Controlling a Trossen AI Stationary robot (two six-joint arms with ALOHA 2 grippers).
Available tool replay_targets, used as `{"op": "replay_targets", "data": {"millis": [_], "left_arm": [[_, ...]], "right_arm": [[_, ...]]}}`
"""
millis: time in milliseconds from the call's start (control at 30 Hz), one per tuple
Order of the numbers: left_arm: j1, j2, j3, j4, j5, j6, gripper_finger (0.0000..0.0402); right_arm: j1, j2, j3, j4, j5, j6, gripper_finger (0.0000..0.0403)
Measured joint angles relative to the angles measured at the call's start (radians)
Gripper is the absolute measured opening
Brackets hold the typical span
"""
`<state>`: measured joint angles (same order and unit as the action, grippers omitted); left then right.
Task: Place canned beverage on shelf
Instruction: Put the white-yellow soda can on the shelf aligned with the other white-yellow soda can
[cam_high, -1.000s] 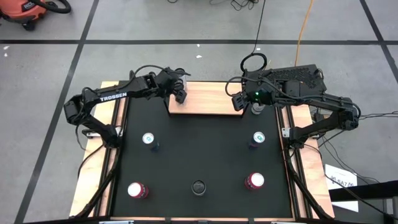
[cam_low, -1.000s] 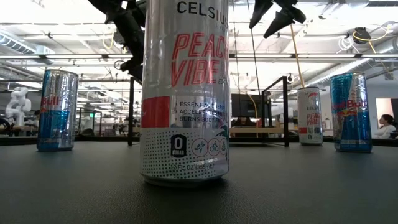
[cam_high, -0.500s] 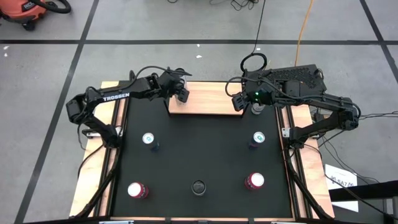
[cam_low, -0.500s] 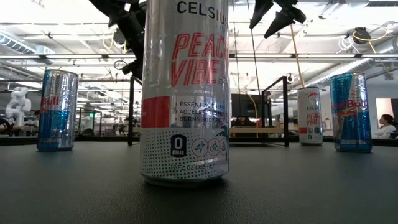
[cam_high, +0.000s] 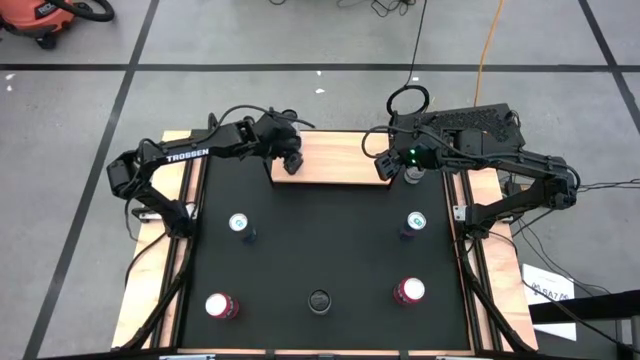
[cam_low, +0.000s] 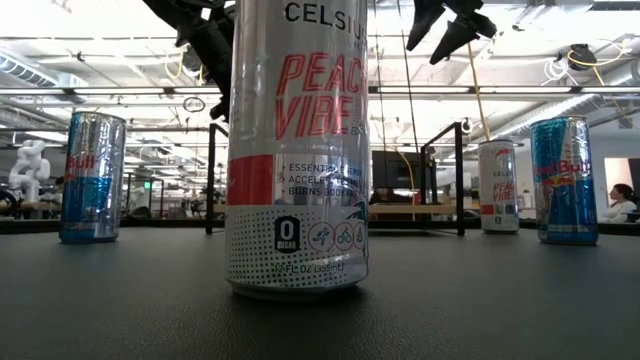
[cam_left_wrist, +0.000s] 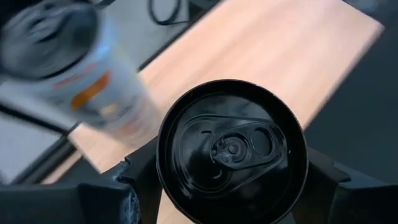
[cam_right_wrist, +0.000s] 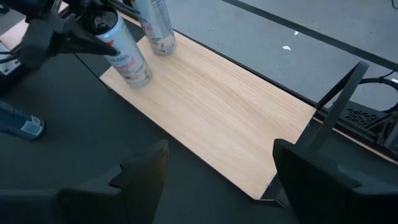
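Observation:
The shelf (cam_high: 335, 160), a light-wood board, lies at the table's far middle. A white can with orange print and a black top (cam_left_wrist: 231, 149) stands by its base (cam_right_wrist: 140, 79) on the shelf's left end, near the front edge. My left gripper (cam_high: 290, 160) is shut on it. A second can (cam_right_wrist: 157, 28) stands on the shelf just beyond it. My right gripper (cam_right_wrist: 219, 149) hangs open above the shelf's right end (cam_high: 383, 165), with nothing between its fingers. My left gripper pinches the can's upper wall, just under the top rim (cam_left_wrist: 163, 163), between its two fingers, one on each side. The fingers come slanting down from the table's left. The can stands about upright with its base on the shelf board.
Several more cans stand on the black tabletop: two blue ones (cam_high: 238, 223) (cam_high: 416, 220), two red-topped ones (cam_high: 218, 305) (cam_high: 408, 291) and a black-topped one (cam_high: 319, 300) at the near edge. Another can (cam_high: 412, 177) stands under the right arm. A black frame rail (cam_right_wrist: 339, 93) rises at the shelf's right end.
My left gripper has rolled about the line it points along while staying over the shelf's left end. The can under it has kept its place on the board. The right arm has kept still.

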<state>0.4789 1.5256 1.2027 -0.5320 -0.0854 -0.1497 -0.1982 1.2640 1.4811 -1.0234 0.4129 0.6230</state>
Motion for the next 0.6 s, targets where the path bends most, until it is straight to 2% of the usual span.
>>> {"op": "replay_targets", "data": {"millis": [167, 600], "left_arm": [[0.003, -0.001, 0.001, 0.000, 0.038, 0.149, 0.0251], [0.119, -0.036, -0.003, -0.039, 0.170, 0.247, 0.0251]], "right_arm": [[-0.007, 0.000, 0.000, 0.000, -0.001, -0.011, 0.0281], [-0.040, 0.000, 0.000, 0.001, -0.028, -0.037, 0.0281]]}}
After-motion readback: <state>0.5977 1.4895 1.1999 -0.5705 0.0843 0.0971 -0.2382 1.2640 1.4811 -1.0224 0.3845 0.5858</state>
